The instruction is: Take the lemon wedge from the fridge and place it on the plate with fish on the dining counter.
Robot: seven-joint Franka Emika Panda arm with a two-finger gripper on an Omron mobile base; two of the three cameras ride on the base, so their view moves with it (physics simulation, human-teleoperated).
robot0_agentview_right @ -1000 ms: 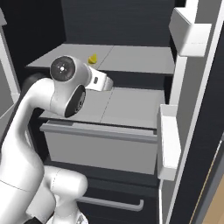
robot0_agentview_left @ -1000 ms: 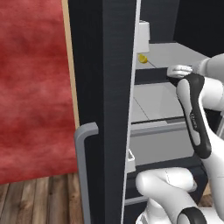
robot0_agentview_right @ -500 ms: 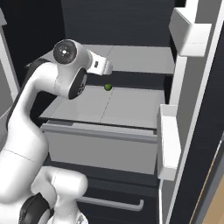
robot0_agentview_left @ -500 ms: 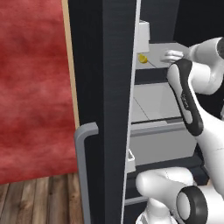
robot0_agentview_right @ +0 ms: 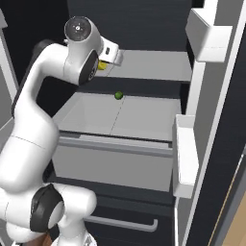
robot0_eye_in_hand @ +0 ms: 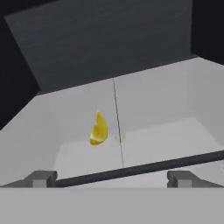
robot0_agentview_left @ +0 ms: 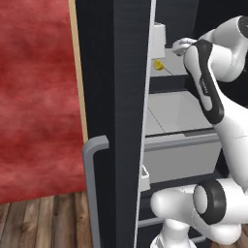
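Note:
The fridge [robot0_agentview_left: 121, 97] stands open, with pale grey shelves inside. On its upper shelf [robot0_agentview_right: 153, 65] lies the lemon wedge [robot0_eye_in_hand: 99, 129], a tiny bright yellow piece, also seen as the lemon wedge [robot0_agentview_left: 158, 64] beside the door edge and the lemon wedge [robot0_agentview_right: 102, 66] half hidden behind my hand. My gripper [robot0_eye_in_hand: 111, 179] is open and empty, level with that shelf, a short way in front of the wedge and apart from it. From the left, the gripper [robot0_agentview_left: 180, 46] sits just right of the wedge. The plate with fish and the dining counter are out of view.
A small green ball [robot0_agentview_right: 118, 95] lies at the back of the lower shelf. The black left door [robot0_agentview_left: 114, 160] with its grey bar handle [robot0_agentview_left: 94, 184] stands close on my left. White door bins [robot0_agentview_right: 185, 158] jut out on the right. A drawer front [robot0_agentview_right: 110, 158] sits below.
My arm has lifted the hand from the lower shelf level up to the upper shelf and in toward the lemon wedge. The jaws stayed open.

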